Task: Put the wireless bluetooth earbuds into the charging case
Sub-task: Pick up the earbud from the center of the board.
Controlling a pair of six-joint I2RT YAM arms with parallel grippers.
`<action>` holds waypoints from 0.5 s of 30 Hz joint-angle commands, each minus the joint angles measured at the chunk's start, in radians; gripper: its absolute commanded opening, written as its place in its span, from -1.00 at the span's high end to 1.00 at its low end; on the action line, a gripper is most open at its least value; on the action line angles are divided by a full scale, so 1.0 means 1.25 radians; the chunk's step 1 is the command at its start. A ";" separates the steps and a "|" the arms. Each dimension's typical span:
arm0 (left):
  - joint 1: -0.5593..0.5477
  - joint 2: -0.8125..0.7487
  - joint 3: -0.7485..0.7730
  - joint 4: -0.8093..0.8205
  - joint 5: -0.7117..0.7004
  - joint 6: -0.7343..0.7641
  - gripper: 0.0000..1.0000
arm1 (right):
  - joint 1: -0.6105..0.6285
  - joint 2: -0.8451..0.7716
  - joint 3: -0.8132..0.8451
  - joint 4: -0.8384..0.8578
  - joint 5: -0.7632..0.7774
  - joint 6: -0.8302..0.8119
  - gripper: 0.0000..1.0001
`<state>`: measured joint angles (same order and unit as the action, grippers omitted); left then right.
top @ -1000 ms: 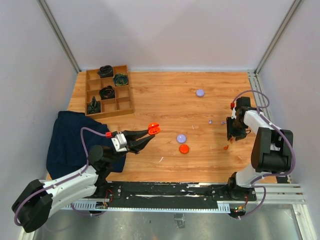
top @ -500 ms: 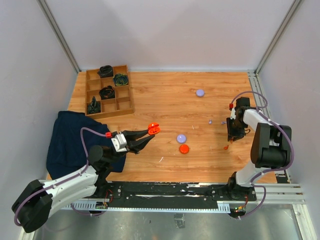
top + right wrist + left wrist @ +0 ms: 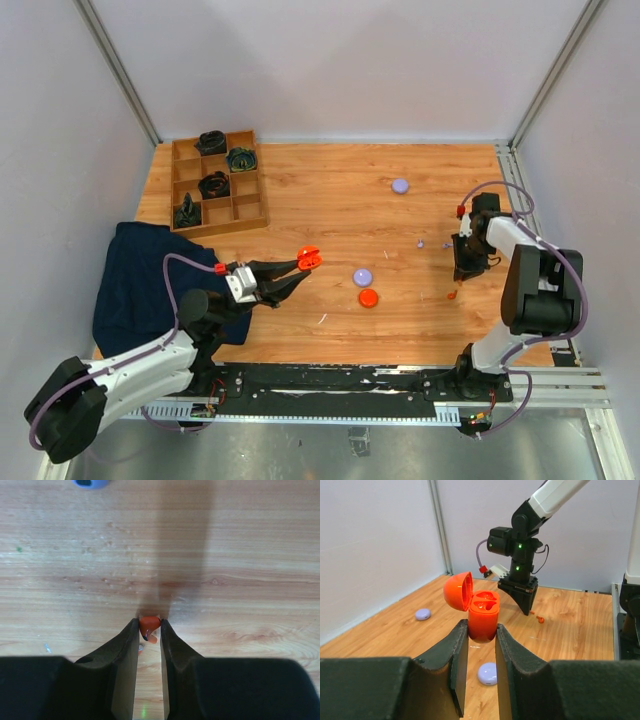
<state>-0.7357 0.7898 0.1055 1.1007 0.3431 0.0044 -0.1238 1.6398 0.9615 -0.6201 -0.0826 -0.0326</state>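
Note:
My left gripper is shut on the orange-red charging case, held above the table with its lid hinged open. My right gripper points straight down at the table on the right, shut on an orange-red earbud pinched between its fingertips. A second orange-red earbud lies on the wood just beside it. A tiny lavender earbud lies a little to the left.
Lavender discs and an orange-red disc lie on the wooden table. A wooden compartment tray with black coiled bundles stands at the back left. A dark blue cloth lies at the left edge.
The right gripper's jaws have come together on the orange-red earbud at the table. The left arm and the case have not moved.

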 commanded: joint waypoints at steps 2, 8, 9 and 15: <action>-0.005 0.015 0.016 0.015 -0.013 0.009 1.00 | -0.004 -0.069 -0.015 0.019 -0.063 0.028 0.60; -0.005 0.035 0.017 0.034 -0.062 -0.004 0.99 | 0.033 -0.171 -0.051 0.060 -0.119 0.083 0.60; -0.005 0.042 0.015 0.048 -0.067 -0.003 0.99 | 0.041 -0.191 -0.056 0.066 -0.128 0.094 0.60; -0.005 0.084 -0.008 0.156 -0.082 -0.011 0.99 | 0.109 -0.323 -0.068 0.097 -0.166 0.165 0.59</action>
<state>-0.7357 0.8738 0.1043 1.1709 0.2718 -0.0048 -0.0498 1.3342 0.8913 -0.5407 -0.2306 0.0853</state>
